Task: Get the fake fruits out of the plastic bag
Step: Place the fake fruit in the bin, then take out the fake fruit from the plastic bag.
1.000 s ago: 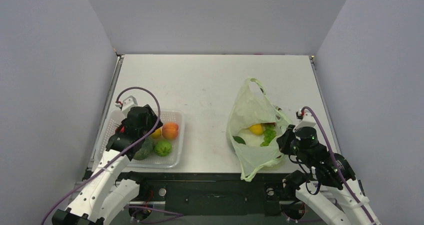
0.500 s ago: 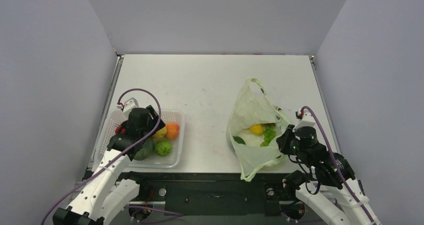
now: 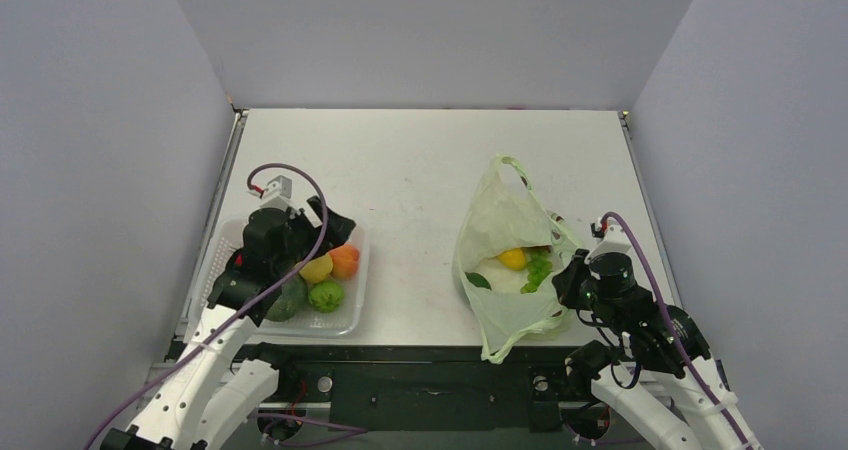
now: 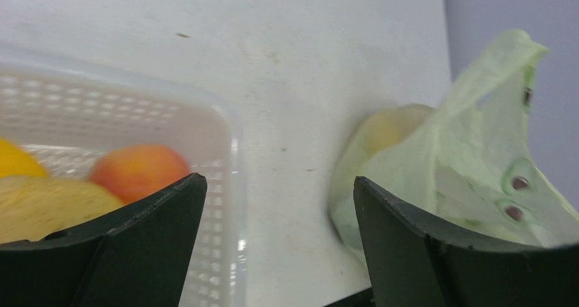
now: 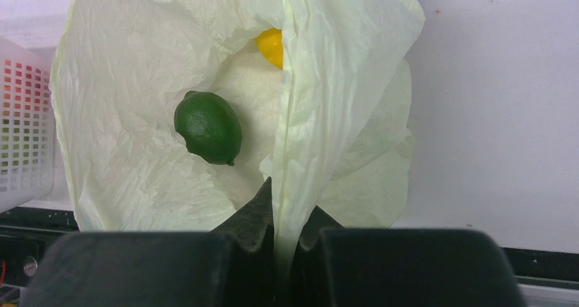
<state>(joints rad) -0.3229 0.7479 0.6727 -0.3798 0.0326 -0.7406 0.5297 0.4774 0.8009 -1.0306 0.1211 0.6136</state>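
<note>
The pale yellow-green plastic bag (image 3: 505, 240) lies open at the right. Inside show a yellow fruit (image 3: 512, 258), a light green bunch (image 3: 538, 268) and a dark green lime (image 3: 478, 280). My right gripper (image 3: 562, 275) is shut on the bag's near right edge; the right wrist view shows the film pinched between its fingers (image 5: 290, 211), with the lime (image 5: 208, 127) and yellow fruit (image 5: 272, 46) beyond. My left gripper (image 3: 330, 225) is open and empty above the basket's far right corner, its jaws wide apart (image 4: 280, 205).
The clear latticed basket (image 3: 360, 290) at the left holds an orange fruit (image 3: 344, 261), a yellow one (image 3: 316, 268), a light green one (image 3: 325, 295) and a dark green one (image 3: 288, 300). In the left wrist view the basket (image 4: 205, 116) and the bag (image 4: 471, 177) flank bare table.
My left gripper has lifted off the basket's fruits and swung toward the far right, uncovering the yellow fruit lying there. The right arm and the bag have not moved.
</note>
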